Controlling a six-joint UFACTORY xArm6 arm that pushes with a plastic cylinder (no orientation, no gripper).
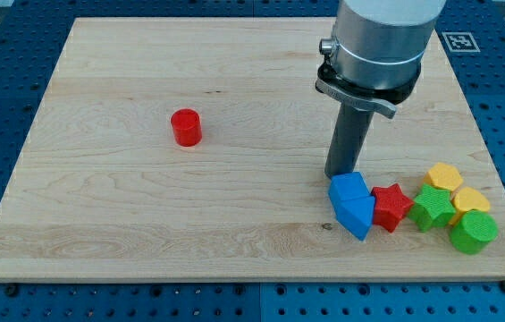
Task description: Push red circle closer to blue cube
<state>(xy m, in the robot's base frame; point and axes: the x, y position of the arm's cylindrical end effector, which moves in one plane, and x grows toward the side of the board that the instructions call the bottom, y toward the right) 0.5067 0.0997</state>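
The red circle (186, 127) is a small red cylinder standing alone left of the board's middle. The blue cube (349, 187) sits at the lower right, touching a second blue block (357, 216) just below it. My tip (340, 174) is at the blue cube's upper left edge, touching or nearly touching it. The red circle lies far to the left of my tip, about a third of the board's width away.
A red star (391, 207) sits right of the blue blocks. Further right is a cluster: a green star (433, 207), a green cylinder (473, 232), two yellow blocks (444, 176) (471, 200). The wooden board (145, 224) ends just below and right of them.
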